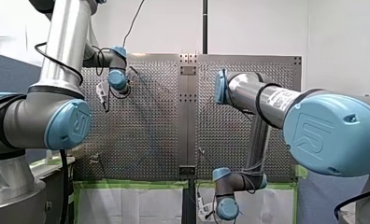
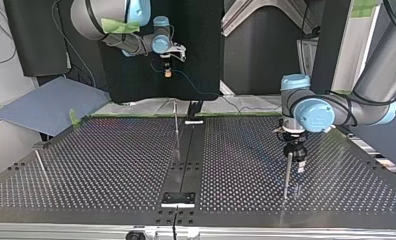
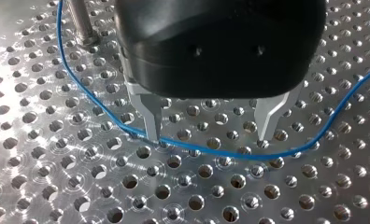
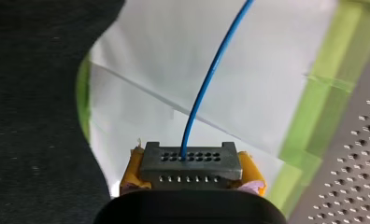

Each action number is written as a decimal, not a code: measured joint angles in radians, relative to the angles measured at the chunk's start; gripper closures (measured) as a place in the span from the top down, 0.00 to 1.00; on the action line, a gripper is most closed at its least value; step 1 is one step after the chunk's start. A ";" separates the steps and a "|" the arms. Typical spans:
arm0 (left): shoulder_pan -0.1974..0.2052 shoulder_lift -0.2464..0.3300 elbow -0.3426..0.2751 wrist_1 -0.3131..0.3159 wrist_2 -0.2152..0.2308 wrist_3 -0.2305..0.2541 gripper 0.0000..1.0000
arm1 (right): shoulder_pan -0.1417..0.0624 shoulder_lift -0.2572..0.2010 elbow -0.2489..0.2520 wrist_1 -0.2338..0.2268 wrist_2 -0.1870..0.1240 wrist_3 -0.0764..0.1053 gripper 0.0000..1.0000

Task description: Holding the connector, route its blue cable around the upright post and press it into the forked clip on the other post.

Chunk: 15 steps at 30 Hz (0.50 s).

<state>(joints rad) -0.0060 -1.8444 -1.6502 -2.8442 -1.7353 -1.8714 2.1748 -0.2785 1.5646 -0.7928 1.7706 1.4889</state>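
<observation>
**Q:** How did the left gripper [image 3: 209, 137] stand?

**A:** Its two metal fingers [image 3: 150, 116] were spread apart, with the tips down at the perforated table [image 3: 80, 186]. Nothing was pinched between them.

**Q:** Where was the blue cable [image 3: 211, 150] in relation to that gripper?

**A:** It lay on the table and ran across under both fingertips, at the very tip of one finger and just beside the other. Past the first finger it curved away to an upright post [image 3: 80, 23] beside the gripper. It passed close by the post's foot, on the side turned away from the fingers. Whether cable and post touched could not be told.

**Q:** And the right gripper [image 4: 192, 179]?

**A:** Its yellow pads [image 4: 131, 172] were pressed onto a grey connector [image 4: 190, 161], one on each flank. The connector's face, with rows of small holes, pointed ahead of the gripper. The cable came out of one hole and rose straight ahead. In the top view this gripper hung raised over the table's far edge, well apart from the left gripper.

**Q:** Was the forked clip visible?

**A:** A thin post [image 2: 176, 125] stood between the two grippers, but its tip was too small to make out.
</observation>
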 joint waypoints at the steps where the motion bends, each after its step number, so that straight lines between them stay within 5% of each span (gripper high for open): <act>1: 0.000 0.000 0.000 0.000 0.000 0.000 1.00 | 0.000 -0.007 0.006 -0.006 0.000 0.000 0.00; 15: 0.000 0.000 0.000 -0.001 0.000 0.000 1.00 | -0.022 -0.133 0.109 -0.087 0.016 0.002 0.00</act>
<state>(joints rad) -0.0061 -1.8444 -1.6502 -2.8457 -1.7355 -1.8718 2.1533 -0.4119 1.6733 -0.8796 1.7870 1.4908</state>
